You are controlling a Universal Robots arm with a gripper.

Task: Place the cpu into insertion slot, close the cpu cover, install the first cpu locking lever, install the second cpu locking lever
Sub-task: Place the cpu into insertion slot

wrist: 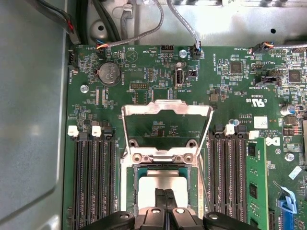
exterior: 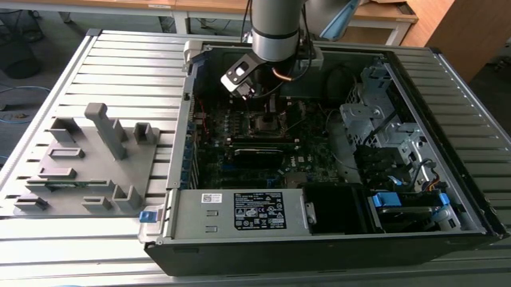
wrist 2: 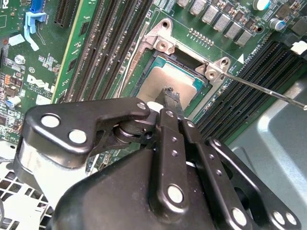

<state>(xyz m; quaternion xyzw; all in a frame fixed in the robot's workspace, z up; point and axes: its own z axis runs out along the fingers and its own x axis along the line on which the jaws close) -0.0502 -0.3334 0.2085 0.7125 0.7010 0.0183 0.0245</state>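
Note:
The cpu (wrist: 163, 184) lies flat in the insertion slot (wrist: 130, 184) of the green motherboard, its dull silver top showing in both wrist views (wrist 2: 165, 79). The cpu cover (wrist: 165, 109) stands swung open at its hinge, with the board visible through its window. My gripper (wrist: 165, 191) hangs right over the cpu with its two black fingers pressed together and nothing between them; its tip (wrist 2: 170, 93) is at or just above the chip's top. A thin locking lever (wrist 2: 268, 92) juts out raised beside the socket. In the exterior view the gripper (exterior: 267, 107) reaches down into the open case over the socket (exterior: 267, 124).
Black memory slots (wrist: 93, 182) flank the socket on both sides, one holding a green module (wrist: 252, 177). Case walls, cables (wrist: 187, 26), a drive cage (exterior: 375, 125) and the power supply (exterior: 239, 212) ring the board. A grey fixture plate (exterior: 88, 161) lies at the exterior view's left.

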